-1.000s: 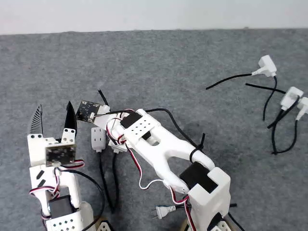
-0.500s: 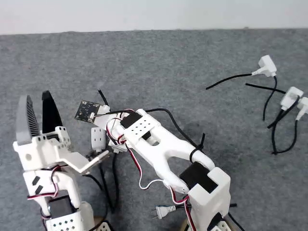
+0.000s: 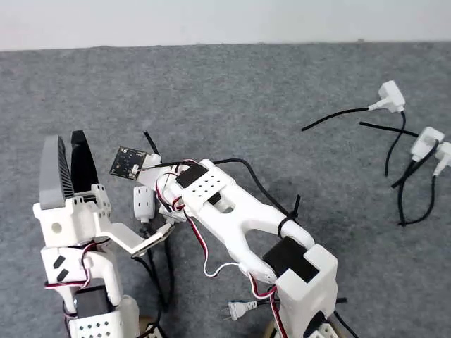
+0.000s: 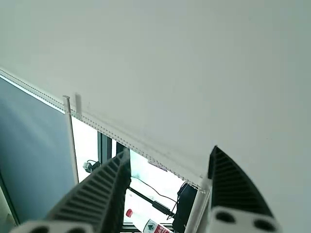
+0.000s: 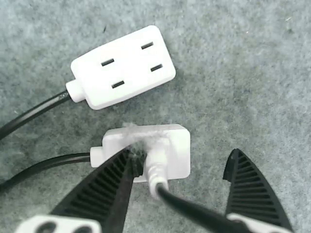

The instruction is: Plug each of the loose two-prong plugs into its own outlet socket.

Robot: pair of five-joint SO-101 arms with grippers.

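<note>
In the right wrist view my right gripper point(image 5: 182, 154) hangs open just above two white outlet sockets on the grey carpet. The nearer socket point(image 5: 172, 138) has a white plug point(image 5: 156, 167) with a black cord pushed into it, and the plug sits close against one finger point(image 5: 104, 191). The other socket point(image 5: 121, 65) lies beside it with its slots bare. In the high view white outlet sockets with plugs point(image 3: 391, 95) point(image 3: 428, 143) point(image 3: 444, 156) in them lie at the far right. My left gripper point(image 3: 63, 141) points up off the table at the left, open and holding nothing.
A loose two-prong plug point(image 3: 239, 308) lies by the right arm's base point(image 3: 306, 282). Black cords trail from the sockets point(image 3: 144, 203) toward the front edge, and more curl around the far-right sockets. Bare carpet point(image 3: 282, 105) spreads across the middle and back.
My left gripper has twisted at the wrist and its fingers have stayed just as far apart, still pointing up. The right arm, the sockets and the plugs have stayed put.
</note>
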